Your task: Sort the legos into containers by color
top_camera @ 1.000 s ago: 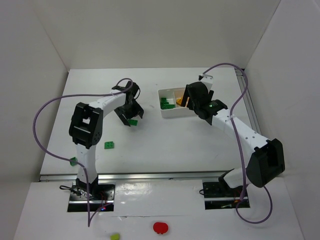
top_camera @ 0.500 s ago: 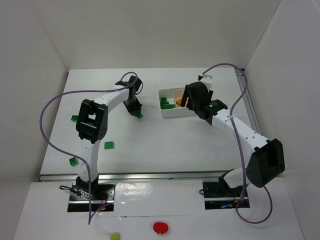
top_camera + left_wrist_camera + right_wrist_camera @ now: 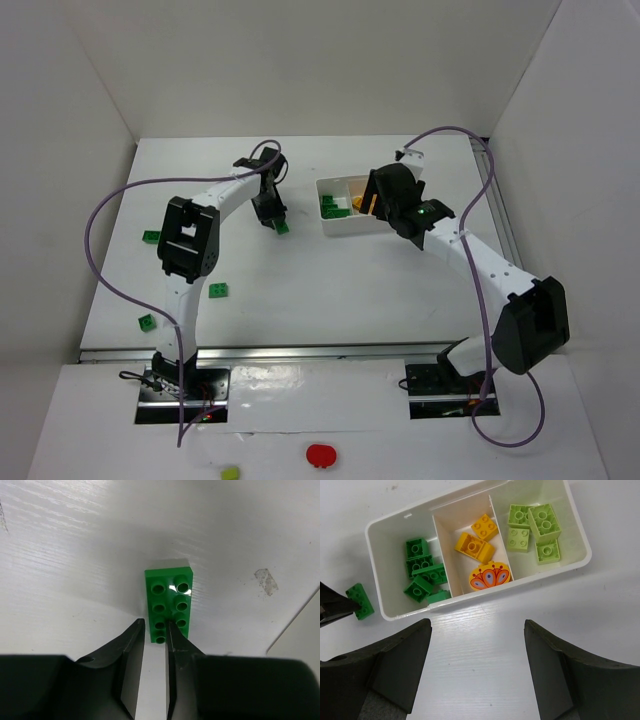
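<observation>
Your left gripper (image 3: 155, 630) is pinched narrow on the near end of a dark green brick (image 3: 170, 600). That brick sits just outside the tray (image 3: 387, 540), beside the end compartment that holds the other green bricks (image 3: 422, 572). Your right gripper (image 3: 476, 630) hovers over the table along the tray's long side, fingers spread wide and holding nothing. The tray's middle compartment holds orange bricks (image 3: 475, 542) and a rounded patterned orange piece (image 3: 490, 576), and the compartment at the other end holds pale yellow-green bricks (image 3: 535, 532). Three loose green bricks (image 3: 218, 290) lie on the table well apart from the tray, two beyond your left arm and one on its inner side.
</observation>
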